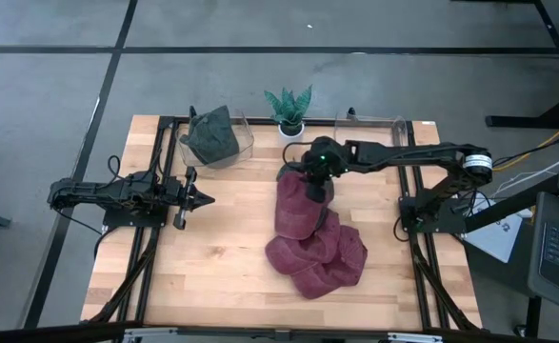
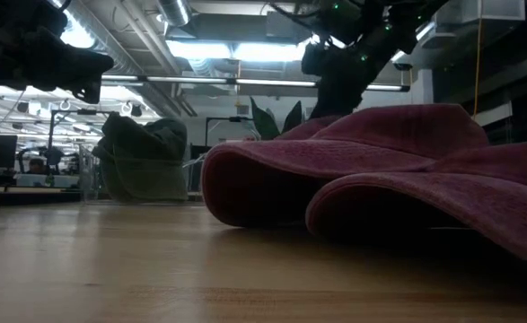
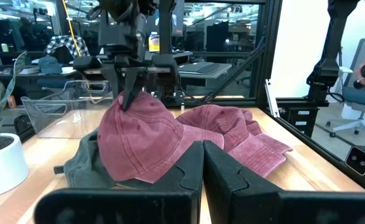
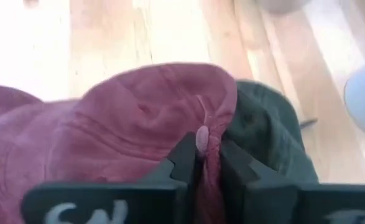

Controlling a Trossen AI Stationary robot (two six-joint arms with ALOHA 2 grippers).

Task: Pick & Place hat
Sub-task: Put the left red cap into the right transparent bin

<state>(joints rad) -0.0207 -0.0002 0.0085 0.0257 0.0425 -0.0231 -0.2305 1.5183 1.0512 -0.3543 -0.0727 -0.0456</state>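
Observation:
A dark red hat (image 1: 296, 205) lies crown up at the table's middle, partly on top of a dark green hat (image 4: 266, 130). My right gripper (image 4: 204, 146) reaches from the right edge, slants down onto the red hat's crown and is shut on it. More red hats (image 1: 322, 257) lie heaped toward the near edge. My left gripper (image 1: 203, 199) waits shut at the left, level, holding nothing. My right gripper pinches a raised fold of the red hat's crown (image 4: 198, 112) between its two fingers, right at the top button (image 4: 203, 138). The fingers (image 3: 129, 93) come slanting down from above. The hat still rests on the green hat (image 3: 83, 165) and the table.
A clear bin (image 1: 246, 141) at the far left holds another dark green hat (image 1: 212, 136). A second clear bin (image 1: 369, 126) stands at the far right, with a small potted plant (image 1: 289, 110) between them. Bare wood lies at the near left.

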